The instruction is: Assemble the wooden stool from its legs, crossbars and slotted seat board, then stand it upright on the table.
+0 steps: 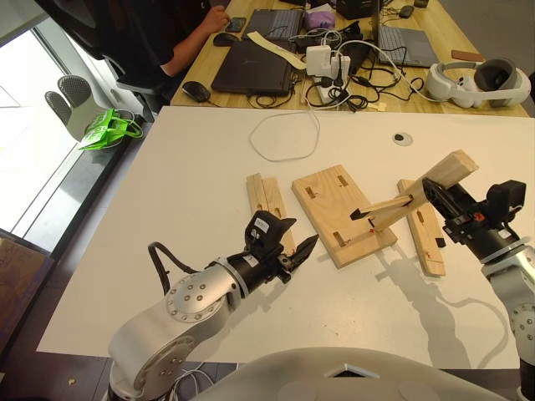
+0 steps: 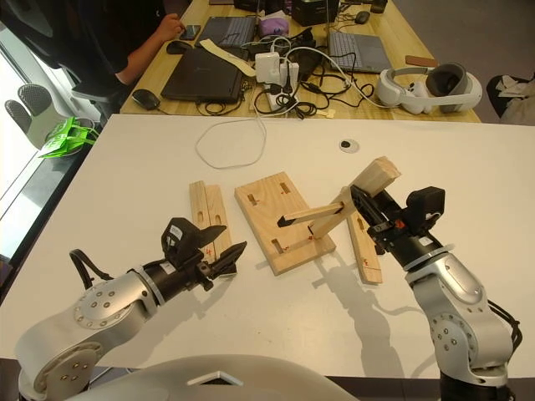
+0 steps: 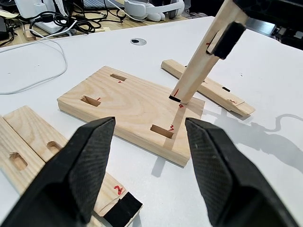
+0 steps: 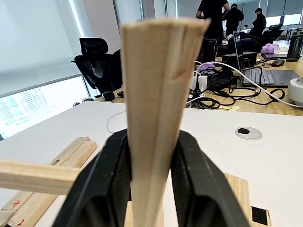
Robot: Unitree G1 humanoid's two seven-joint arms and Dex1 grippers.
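1. Three slots in the seat board (image 1: 343, 213) look unfilled. It lies flat in the middle of the worktop (image 1: 201, 159), so assembly seems barely begun.
2. The right claw (image 1: 439, 196) is clamped on a leg (image 1: 451, 170), standing in the slot at the board's near-right corner. A crossbar (image 1: 384, 209) juts from the leg toward a slot; I cannot tell whether its tip touches the board.
3. The left claw (image 1: 294, 238) hovers with its fingers apart, holding nothing, just beside two legs (image 1: 266, 200) lying side by side left of the board.
4. Another leg (image 1: 425, 238) lies flat to the right of the board.
5. Left to do, by my judgement: seat the other three legs, fit the crossbars, then stand the stool upright. The slots are the only receptacles.
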